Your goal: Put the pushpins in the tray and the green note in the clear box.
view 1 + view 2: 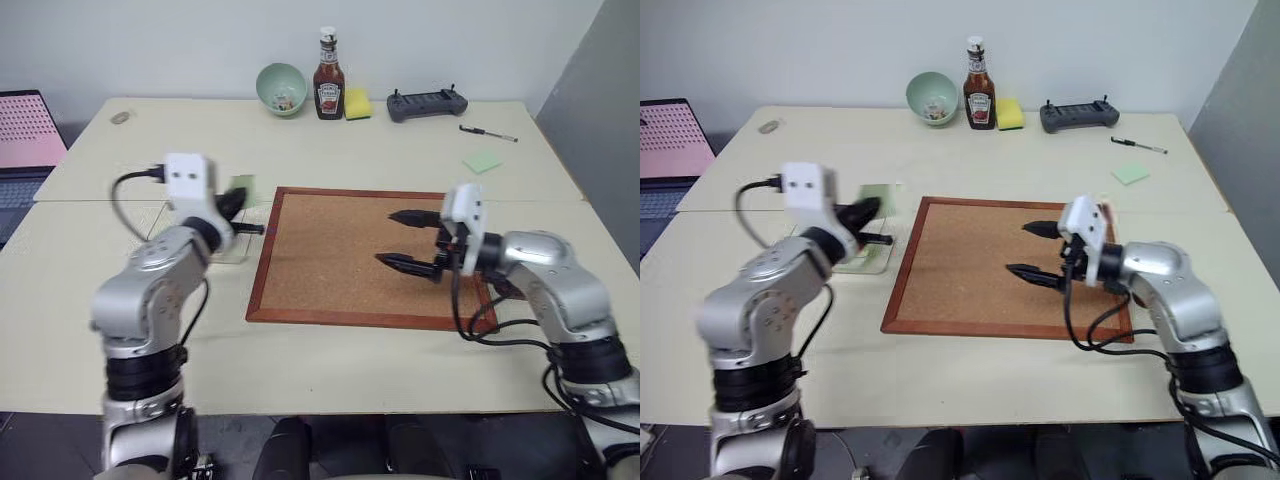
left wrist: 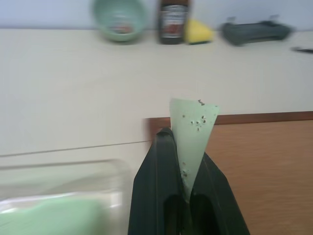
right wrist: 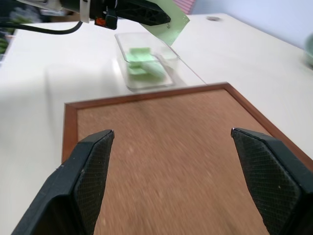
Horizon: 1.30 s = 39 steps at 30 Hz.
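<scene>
My left gripper (image 1: 236, 206) is shut on the green note (image 2: 194, 128), a pale square with pin marks that sticks up from between the fingers. It hangs just above the clear box (image 3: 123, 68), which lies on the table left of the cork board and has green paper inside. My right gripper (image 1: 386, 237) is open and empty, pointing left over the cork board (image 1: 330, 260). The pushpins and the tray are out of view or hidden.
At the table's far edge stand a pale green bowl (image 1: 281, 88), a ketchup bottle (image 1: 328, 90), a yellow sponge (image 1: 358, 103) and a black controller (image 1: 426, 104). A pen (image 1: 488, 133) and a green note pad (image 1: 482, 162) lie at the right. A laptop (image 1: 25, 150) sits at the left.
</scene>
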Motion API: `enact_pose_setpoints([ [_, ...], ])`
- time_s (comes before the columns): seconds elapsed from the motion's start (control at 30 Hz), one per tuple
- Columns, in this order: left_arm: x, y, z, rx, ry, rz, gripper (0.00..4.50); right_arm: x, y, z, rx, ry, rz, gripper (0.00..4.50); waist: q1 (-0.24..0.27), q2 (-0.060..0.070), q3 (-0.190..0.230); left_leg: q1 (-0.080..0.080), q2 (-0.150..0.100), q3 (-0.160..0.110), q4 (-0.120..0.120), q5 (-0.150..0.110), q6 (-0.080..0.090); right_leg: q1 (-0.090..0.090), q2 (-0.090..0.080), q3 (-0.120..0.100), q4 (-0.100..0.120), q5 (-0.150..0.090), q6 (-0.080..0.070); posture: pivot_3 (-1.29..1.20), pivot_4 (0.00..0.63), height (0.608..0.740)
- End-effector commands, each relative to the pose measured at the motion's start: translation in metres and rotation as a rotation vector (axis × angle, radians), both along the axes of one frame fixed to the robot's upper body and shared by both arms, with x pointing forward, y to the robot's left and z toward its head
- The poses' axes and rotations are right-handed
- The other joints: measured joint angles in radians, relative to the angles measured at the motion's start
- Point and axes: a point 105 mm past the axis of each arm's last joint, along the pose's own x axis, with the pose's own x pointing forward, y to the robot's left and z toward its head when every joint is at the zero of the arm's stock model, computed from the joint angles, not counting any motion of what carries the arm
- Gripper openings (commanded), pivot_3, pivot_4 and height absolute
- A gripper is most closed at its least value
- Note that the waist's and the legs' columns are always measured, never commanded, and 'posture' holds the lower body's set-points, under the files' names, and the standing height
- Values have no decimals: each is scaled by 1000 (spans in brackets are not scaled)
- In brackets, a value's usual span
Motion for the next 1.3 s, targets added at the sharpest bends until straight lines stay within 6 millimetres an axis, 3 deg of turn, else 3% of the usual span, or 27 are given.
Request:
enact_pose_setpoints([
  [0.03,-6,20,5,48,-34,93,0,1,23,10,8,-60,86,4059,4,0,0,-1,0,-1,0,0,0,0,0,-1,0,0,0,0,150,740],
  [0.13,-6,36,-1,58,-28,171,0,1,41,10,9,-63,141,4059,4,0,0,-1,0,-1,0,0,0,-1,0,-1,0,0,0,0,150,740],
  [0.33,-4,47,-9,90,-13,227,0,-3,51,7,7,-60,183,4059,0,0,0,-2,0,0,0,0,0,-4,0,-1,2,0,-1,0,150,740],
  [0.7,-3,48,-10,104,-13,258,1862,-6,51,7,15,-48,179,4102,-1,0,0,-2,1,0,0,0,0,-5,0,-1,3,0,-1,0,150,740],
  [1.0,-7,53,-8,171,-29,298,3745,-5,50,7,21,-46,169,4102,-1,0,0,-2,1,0,0,-2,3,-5,0,-1,3,0,-1,0,150,740],
  [1.03,-7,53,-5,184,-47,301,3745,-5,49,8,24,-46,166,4102,-1,0,0,-2,1,0,0,-2,3,-5,0,-1,3,0,-1,0,150,740],
  [1.13,-8,41,10,219,-130,245,3745,-4,45,10,38,-52,145,4102,-1,0,0,-2,1,0,0,-2,3,-5,0,-1,3,0,-1,0,150,740],
  [1.3,-17,-20,7,232,-151,-81,3745,6,22,19,155,-96,-46,4102,3,0,0,-3,0,0,0,-2,3,-5,-1,-1,3,0,-1,0,150,740],
])
